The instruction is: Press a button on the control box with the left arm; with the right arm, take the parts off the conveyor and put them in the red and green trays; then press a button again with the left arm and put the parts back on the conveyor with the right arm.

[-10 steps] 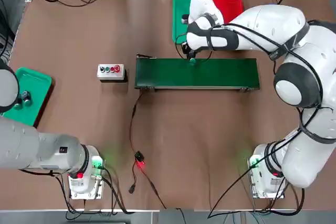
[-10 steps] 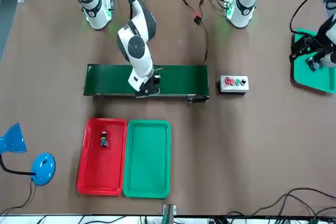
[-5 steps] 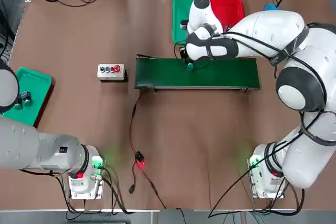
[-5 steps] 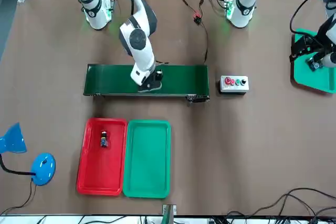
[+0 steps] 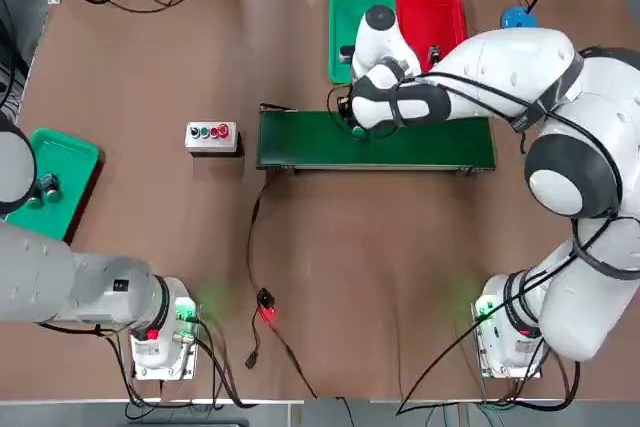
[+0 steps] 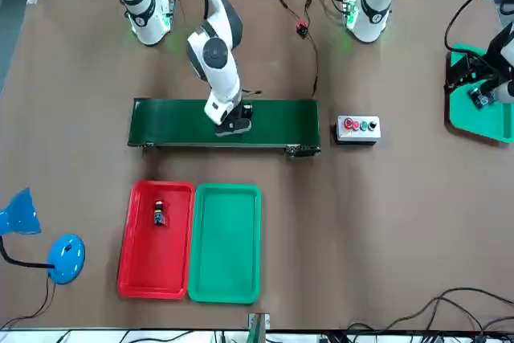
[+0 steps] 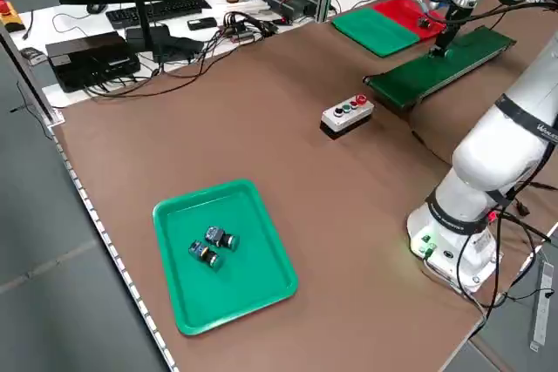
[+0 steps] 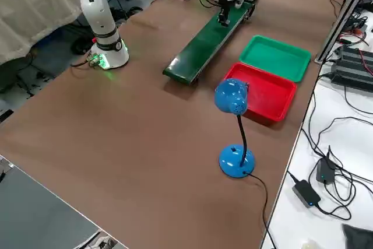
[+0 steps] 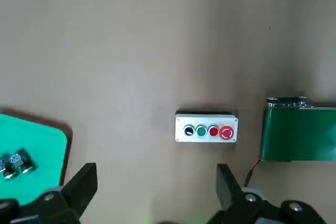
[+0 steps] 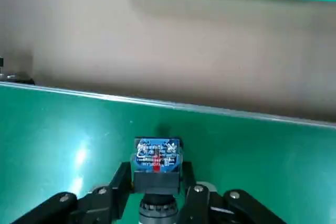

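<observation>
Clock directions are read from overhead, twelve pointing away from the robot. The right tool (image 10: 157,182) is over the conveyor (image 5: 430,147), a little to nine o'clock of its middle. Its fingers are pinching a part (image 10: 157,158) with a dark body and a blue circuit face; whether the part touches the belt I can't quite make out.

From the conveyor, the green tray (image 6: 225,242) lies at twelve o'clock and the red tray (image 6: 155,255) at one, the two side by side on the tabletop (image 5: 330,277). One small piece (image 6: 159,214) sits in the red tray, toward that tray's six o'clock edge. A blue lamp (image 6: 67,259) stands between one and two o'clock.

The control box (image 5: 212,137) is at nine o'clock from the conveyor, near its end. Its row of buttons runs black, green, small red, then a larger red one at the three o'clock end.

Farther out toward nine is the teal tray (image 7: 227,254), where two more pieces (image 7: 214,248) lie next to each other. The left tool (image 9: 157,195) is raised on that side, at nine o'clock from the control box, its fingers spread with nothing between them.
</observation>
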`<state>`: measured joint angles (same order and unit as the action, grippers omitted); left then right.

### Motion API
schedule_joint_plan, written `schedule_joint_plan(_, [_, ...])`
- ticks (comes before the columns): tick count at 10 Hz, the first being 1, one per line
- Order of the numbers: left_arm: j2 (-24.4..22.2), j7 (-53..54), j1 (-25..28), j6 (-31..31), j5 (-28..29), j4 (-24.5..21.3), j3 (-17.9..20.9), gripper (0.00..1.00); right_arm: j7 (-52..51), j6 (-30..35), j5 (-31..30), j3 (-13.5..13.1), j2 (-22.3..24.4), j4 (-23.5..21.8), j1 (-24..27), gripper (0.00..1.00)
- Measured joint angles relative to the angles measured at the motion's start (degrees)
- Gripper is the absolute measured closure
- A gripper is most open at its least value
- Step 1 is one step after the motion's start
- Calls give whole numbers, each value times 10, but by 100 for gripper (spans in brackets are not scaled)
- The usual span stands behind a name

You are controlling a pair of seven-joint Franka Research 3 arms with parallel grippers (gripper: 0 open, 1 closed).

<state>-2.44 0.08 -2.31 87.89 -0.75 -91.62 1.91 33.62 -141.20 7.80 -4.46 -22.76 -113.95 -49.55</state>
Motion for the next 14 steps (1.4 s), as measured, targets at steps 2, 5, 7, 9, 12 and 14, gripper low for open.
schedule_joint_plan(2, [0, 0, 0, 0, 0, 0, 0, 0, 7, -11, 0, 0, 0, -10, -7, 56])
schedule_joint_plan(5, [1, 0, 0, 0, 0, 0, 0, 0, 8, -12, 0, -1, 0, -10, -7, 56])
schedule_joint_plan(7, [3, 0, 0, 0, 0, 0, 0, 0, 9, -14, 0, -1, 0, -10, -7, 56])
schedule_joint_plan(9, [3, 0, 0, 0, 0, 0, 0, 0, 13, -19, 0, -1, 0, -10, -7, 52])
schedule_joint_plan(12, [4, 0, 0, 0, 0, 0, 0, 0, 17, -22, 0, -1, 0, -10, -7, 46])
schedule_joint_plan(14, [6, 0, 1, 0, 0, 0, 1, 0, 17, -24, 0, -1, 0, -10, -7, 42])
